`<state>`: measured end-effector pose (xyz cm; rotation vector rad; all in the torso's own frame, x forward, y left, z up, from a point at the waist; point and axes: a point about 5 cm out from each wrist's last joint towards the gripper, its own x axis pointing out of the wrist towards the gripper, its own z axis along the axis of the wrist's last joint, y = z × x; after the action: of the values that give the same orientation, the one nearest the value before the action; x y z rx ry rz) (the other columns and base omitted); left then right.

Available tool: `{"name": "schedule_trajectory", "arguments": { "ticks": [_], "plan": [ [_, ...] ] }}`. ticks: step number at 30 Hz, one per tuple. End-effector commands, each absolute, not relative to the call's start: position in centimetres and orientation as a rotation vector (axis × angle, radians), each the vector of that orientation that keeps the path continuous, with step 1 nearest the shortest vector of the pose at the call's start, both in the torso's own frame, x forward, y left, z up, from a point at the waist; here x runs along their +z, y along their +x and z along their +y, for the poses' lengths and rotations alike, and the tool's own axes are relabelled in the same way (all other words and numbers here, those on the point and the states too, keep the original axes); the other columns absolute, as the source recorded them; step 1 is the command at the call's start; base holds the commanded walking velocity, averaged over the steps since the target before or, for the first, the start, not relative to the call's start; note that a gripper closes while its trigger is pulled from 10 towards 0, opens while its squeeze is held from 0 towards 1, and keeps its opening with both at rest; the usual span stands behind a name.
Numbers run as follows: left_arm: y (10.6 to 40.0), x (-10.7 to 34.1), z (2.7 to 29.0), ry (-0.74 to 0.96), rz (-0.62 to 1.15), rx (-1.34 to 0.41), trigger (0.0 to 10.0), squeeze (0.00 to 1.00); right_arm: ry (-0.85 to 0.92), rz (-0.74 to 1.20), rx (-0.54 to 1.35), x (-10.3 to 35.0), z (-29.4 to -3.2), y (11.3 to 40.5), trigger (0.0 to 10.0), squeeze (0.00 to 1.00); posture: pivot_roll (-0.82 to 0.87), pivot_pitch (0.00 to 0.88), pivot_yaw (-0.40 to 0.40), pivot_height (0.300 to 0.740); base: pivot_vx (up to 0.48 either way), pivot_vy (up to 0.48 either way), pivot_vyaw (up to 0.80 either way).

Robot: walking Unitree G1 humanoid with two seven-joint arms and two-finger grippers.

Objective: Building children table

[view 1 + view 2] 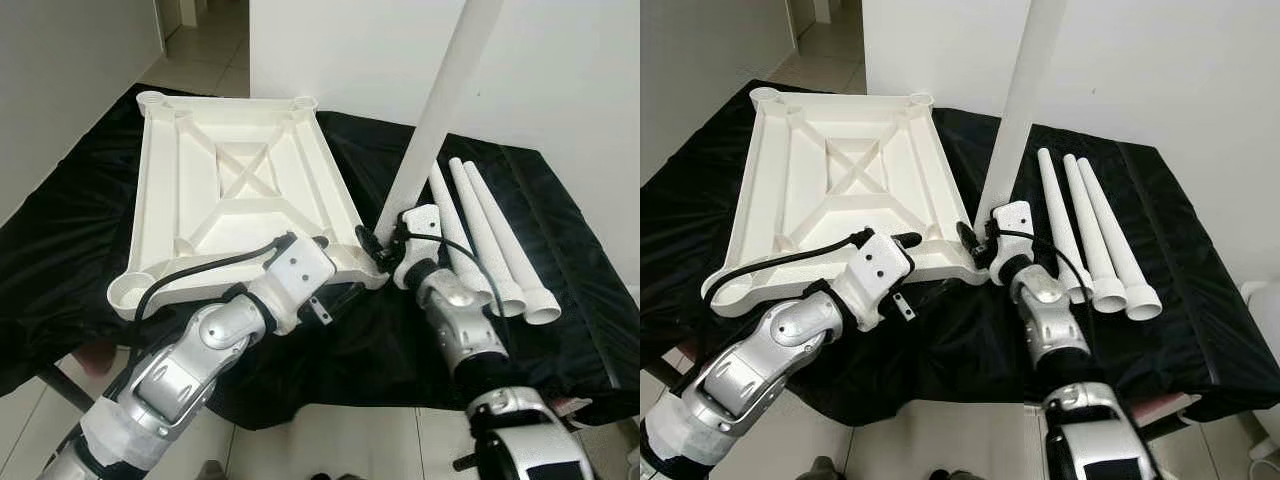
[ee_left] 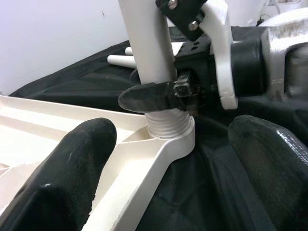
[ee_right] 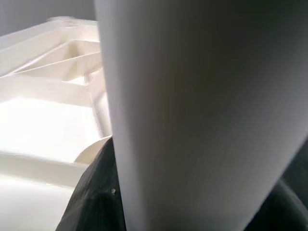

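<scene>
A white leg (image 1: 440, 110) was held upright by the right end effector (image 1: 385, 243) in the near right corner socket (image 2: 168, 131) of the upturned table (image 1: 235, 190), apparently for screwing in, while the left end effector (image 1: 322, 262), spread wide, steadied the near edge.

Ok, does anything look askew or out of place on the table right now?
The leg held by the right gripper leans off vertical in the tabletop's near corner socket. The three spare legs lie neatly side by side.

I'm working in a home room: plain white walls (image 1: 330, 50), pale tiled floor (image 1: 205, 50), a black-draped surface (image 1: 60, 250).
</scene>
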<state>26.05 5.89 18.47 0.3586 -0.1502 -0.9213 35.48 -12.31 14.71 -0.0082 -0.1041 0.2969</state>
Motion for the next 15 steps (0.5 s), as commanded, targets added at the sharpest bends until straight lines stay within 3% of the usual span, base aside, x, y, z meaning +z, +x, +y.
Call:
{"name": "schedule_trajectory", "arguments": {
  "ticks": [1, 15],
  "plan": [
    [25.6, 18.3, 5.6, 0.375, -0.146, -0.99, 10.0, 0.0, 0.027, -0.04, 0.135, 13.2, -12.3, 34.9, 10.0, 0.0, 0.12, 0.076, -0.113, 0.74, 0.0, 0.0, 0.0],
    [25.5, 18.3, 5.3, 0.377, -0.154, -1.0, 10.0, 0.0, 0.169, -0.041, -0.056, 13.2, -10.3, 33.6, 10.0, 0.0, 0.12, 0.061, -0.109, 0.74, 0.0, 0.0, 0.0]
  ]
}}
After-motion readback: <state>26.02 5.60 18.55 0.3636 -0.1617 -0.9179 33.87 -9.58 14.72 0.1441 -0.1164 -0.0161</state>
